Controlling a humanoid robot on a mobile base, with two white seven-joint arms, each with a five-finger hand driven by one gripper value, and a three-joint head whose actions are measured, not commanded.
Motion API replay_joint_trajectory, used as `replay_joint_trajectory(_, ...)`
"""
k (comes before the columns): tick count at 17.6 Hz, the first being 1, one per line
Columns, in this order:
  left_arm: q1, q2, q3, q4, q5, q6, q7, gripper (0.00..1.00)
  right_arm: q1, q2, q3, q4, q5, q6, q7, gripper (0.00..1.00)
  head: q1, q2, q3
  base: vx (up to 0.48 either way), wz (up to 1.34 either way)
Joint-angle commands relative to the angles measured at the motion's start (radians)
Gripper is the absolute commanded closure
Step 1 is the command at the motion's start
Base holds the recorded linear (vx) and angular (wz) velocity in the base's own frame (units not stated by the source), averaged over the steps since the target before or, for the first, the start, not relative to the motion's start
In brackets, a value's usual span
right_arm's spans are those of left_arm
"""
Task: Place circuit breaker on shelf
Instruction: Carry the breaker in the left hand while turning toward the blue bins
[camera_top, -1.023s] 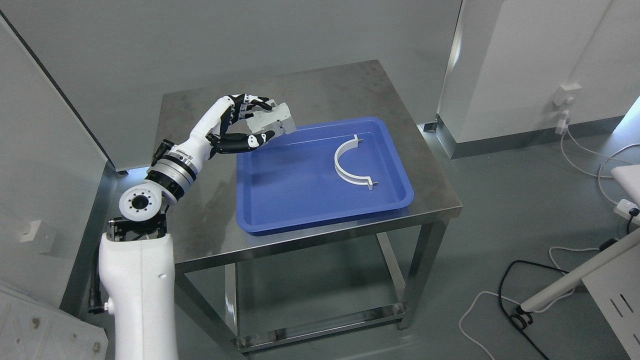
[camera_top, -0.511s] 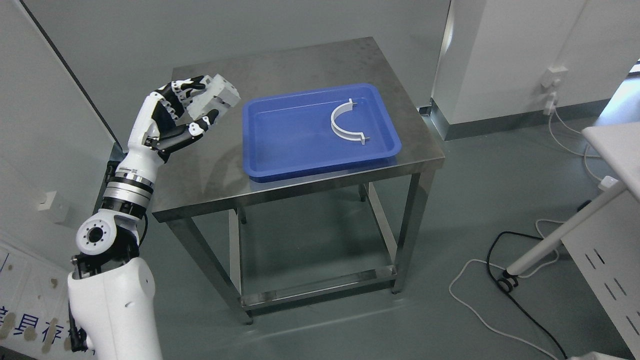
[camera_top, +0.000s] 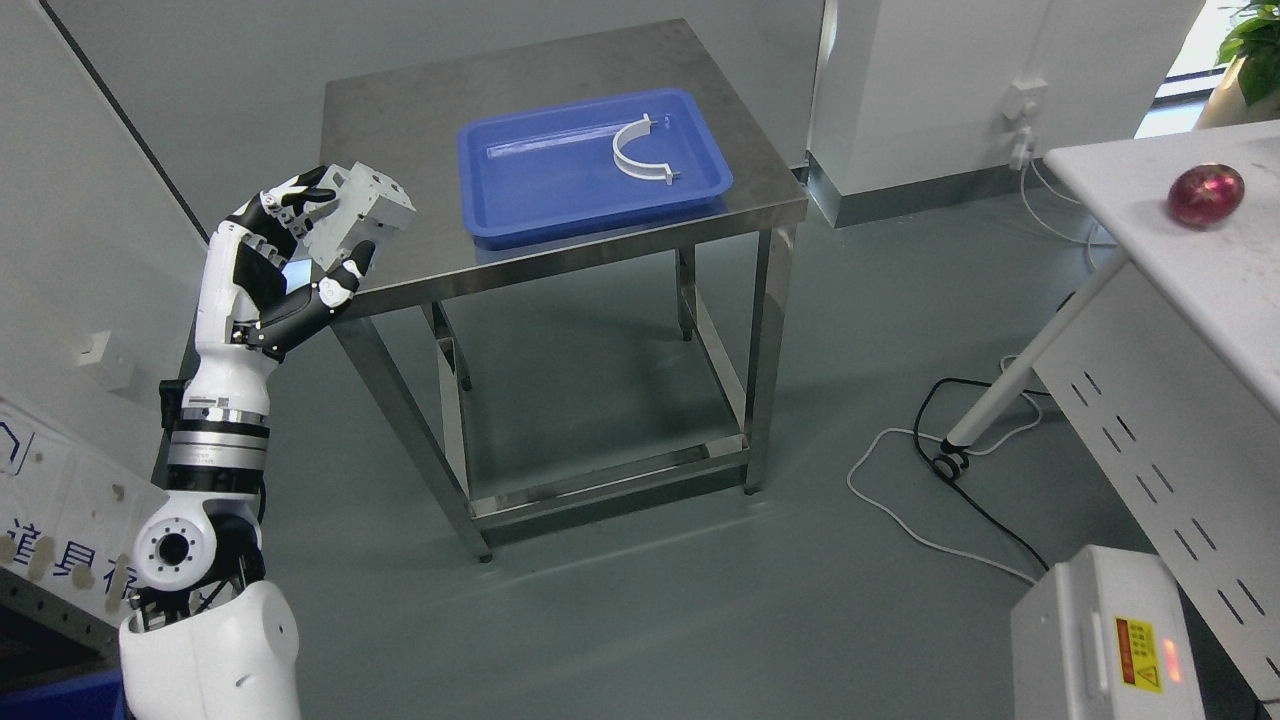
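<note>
Circuit breaker (camera_top: 358, 210), a pale grey block, sits raised in the left hand (camera_top: 290, 255), off the front left corner of the steel worktop (camera_top: 560, 80) and above the floor rather than over its surface; the fingers (camera_top: 290, 196) curl over its top and far side while the thumb presses up from beneath, so the hand is closed firmly around it; the block tilts, one corner pointing up and to the right. The left arm rises from the lower left of the view, wrist bent upward. On the worktop lies a blue tray (camera_top: 520, 215), well apart from the hand; inside it, toward the right end, rests a white curved bracket (camera_top: 632, 160). At the far right stands a white table (camera_top: 1210, 270) carrying a dark red round object (camera_top: 1206, 195); cables (camera_top: 940, 500) trail across the grey floor beneath, and a white box (camera_top: 1090, 630) with a yellow label sits at the bottom right.
</note>
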Motion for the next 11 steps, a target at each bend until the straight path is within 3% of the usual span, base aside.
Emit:
replay_joint_trajectory(1,0.032,0.015,-0.020,-0.156,0.034,-0.001,0.004,0.84,0.017,-0.017,0.000,0.000,0.001,-0.030,-0.001,0.00,0.0000,0.000,0.000,-0.450,-0.06)
replay_joint_trajectory(6,0.028,0.015,-0.109,-0.157,0.034,-0.025,0.212,0.85,0.017,-0.017,0.000,0.000,0.001,-0.030,-0.001,0.00,0.0000,0.000,0.000,-0.438,0.05)
replay_joint_trajectory(11,0.025,0.015,-0.197,-0.157,0.034,-0.085,0.228,0.85,0.017,-0.017,0.000,-0.001,0.001,-0.030,-0.001,0.00,0.0000,0.000,0.000,-0.329,0.61)
